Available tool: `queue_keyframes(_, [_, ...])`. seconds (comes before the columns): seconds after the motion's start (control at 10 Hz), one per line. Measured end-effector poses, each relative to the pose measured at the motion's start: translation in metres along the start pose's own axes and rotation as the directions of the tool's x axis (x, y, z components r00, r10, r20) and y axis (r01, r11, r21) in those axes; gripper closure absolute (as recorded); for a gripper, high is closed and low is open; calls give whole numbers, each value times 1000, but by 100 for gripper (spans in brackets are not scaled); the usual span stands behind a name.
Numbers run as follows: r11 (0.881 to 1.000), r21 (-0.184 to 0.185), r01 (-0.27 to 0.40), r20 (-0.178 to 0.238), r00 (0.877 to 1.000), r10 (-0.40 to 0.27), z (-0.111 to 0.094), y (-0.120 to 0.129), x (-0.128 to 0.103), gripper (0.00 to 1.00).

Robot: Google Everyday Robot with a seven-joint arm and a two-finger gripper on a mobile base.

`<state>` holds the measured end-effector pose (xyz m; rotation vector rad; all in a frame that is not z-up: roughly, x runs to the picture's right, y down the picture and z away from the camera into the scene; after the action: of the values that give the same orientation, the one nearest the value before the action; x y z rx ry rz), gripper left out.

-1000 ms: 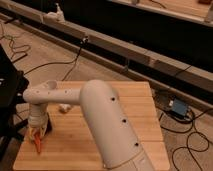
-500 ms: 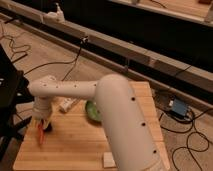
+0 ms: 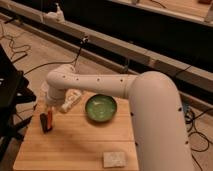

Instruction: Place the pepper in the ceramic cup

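The orange-red pepper (image 3: pixel 50 117) hangs upright at the left of the wooden table (image 3: pixel 75 145), and my gripper (image 3: pixel 46 122) is shut on it well above the boards. The white arm reaches in from the right and bends down over the table's back left part. No ceramic cup shows; the arm may be covering it.
A wide green bowl (image 3: pixel 101 108) sits mid-table to the right of the gripper. A white tube-like bottle (image 3: pixel 71 102) lies between the bowl and the arm's wrist. A small pale flat block (image 3: pixel 115 159) rests near the front edge. Cables run over the floor at the left and the right.
The gripper has risen clearly and moved a little to the right with the pepper. The arm's body has swung right, uncovering the green bowl and the bottle.
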<state>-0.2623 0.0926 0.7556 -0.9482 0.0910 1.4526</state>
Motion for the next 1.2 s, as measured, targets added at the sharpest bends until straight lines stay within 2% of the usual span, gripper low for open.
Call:
queue_keyframes(0.2, [999,-36,-21,44,999,22,-16,-5,-7,100])
queue_keyframes(0.7, [999,-36,-24,47,999,26,-17,-5,-9,100])
queue_keyframes(1.0, [998,-11,-69,120,990,70,-48,-25,-52,100])
queue_keyframes(1.2, [997,-1,-76,156,985,75,-62,-26,-77,100])
